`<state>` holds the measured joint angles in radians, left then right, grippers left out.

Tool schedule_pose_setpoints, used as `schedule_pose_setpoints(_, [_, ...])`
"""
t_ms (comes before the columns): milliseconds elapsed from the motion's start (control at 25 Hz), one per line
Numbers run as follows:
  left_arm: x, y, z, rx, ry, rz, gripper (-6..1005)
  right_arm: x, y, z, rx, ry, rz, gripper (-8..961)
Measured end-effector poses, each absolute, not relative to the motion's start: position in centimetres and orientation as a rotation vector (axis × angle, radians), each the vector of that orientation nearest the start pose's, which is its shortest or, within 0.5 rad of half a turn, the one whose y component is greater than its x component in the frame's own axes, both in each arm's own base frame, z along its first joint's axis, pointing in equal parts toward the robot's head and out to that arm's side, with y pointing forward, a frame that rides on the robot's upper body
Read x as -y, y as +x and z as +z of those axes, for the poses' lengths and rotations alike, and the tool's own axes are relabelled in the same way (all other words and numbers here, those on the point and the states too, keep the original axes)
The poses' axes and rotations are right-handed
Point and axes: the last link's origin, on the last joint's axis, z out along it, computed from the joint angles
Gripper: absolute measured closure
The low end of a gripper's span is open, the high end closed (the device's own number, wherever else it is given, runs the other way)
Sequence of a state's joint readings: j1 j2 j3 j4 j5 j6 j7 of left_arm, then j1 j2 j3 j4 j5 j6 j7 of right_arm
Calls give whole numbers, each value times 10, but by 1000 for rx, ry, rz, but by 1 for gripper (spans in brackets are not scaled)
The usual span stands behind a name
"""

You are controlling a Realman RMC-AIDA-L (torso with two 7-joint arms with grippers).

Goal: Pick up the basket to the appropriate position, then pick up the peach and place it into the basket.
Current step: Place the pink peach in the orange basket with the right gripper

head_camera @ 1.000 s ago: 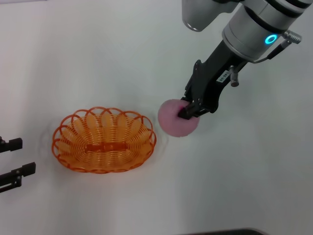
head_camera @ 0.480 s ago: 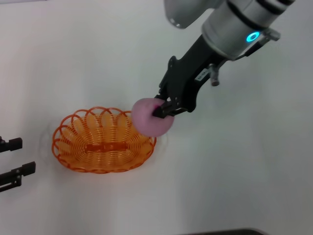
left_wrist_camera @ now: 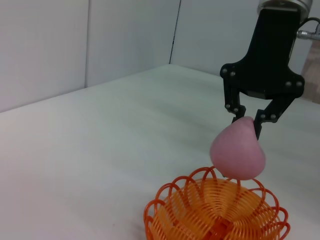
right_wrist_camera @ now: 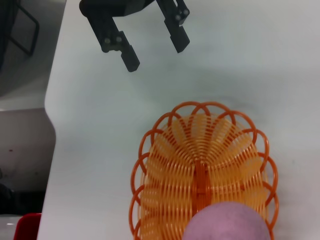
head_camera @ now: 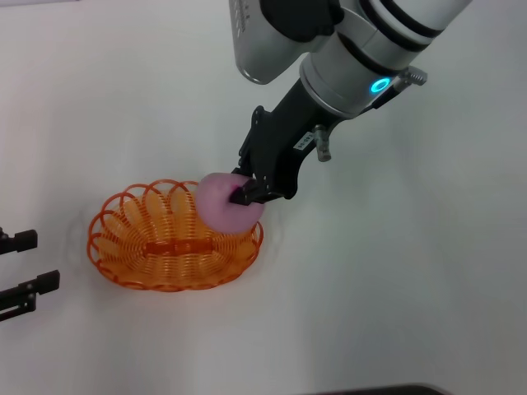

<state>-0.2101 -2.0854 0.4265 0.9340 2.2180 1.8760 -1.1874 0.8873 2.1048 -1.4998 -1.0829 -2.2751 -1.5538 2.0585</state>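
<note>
The right tool point(head_camera: 244, 193) was clamped on the peach point(head_camera: 224, 206), its two dark fingers pinching the fruit near its top. In the left wrist view the peach point(left_wrist_camera: 237, 152) hung clear of the surface point(head_camera: 395, 271), drawn to a slight point where the fingers bit in, which suggested a soft, yielding body rather than a firm one. It looked light, since a narrow pinch alone carried it. A grip that squeezed harder might have dented it further, and a looser one might have let the smooth skin slip. The top, where it was already held, seemed the sensible place to take it.

The peach hovered just above the scalloped rim of the basket point(head_camera: 165, 247), at about the basket's 2 o'clock edge in the head view, not yet over the middle. The basket sat flat on the surface, its looped wire looking stiff but light, so a dropped fruit could nudge it.

The left tool point(head_camera: 20, 284) rested at the basket's 9 o'clock side, near but apart from it, with its fingers spread and holding nothing.
</note>
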Motion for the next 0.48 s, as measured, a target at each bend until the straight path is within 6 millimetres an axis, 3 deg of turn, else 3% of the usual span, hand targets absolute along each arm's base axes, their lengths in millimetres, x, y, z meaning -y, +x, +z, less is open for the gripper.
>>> schedule_pose_setpoints(480, [-211, -345, 60, 597, -2682, -506, 358, -347, 85, -90, 29, -3155, -381, 731])
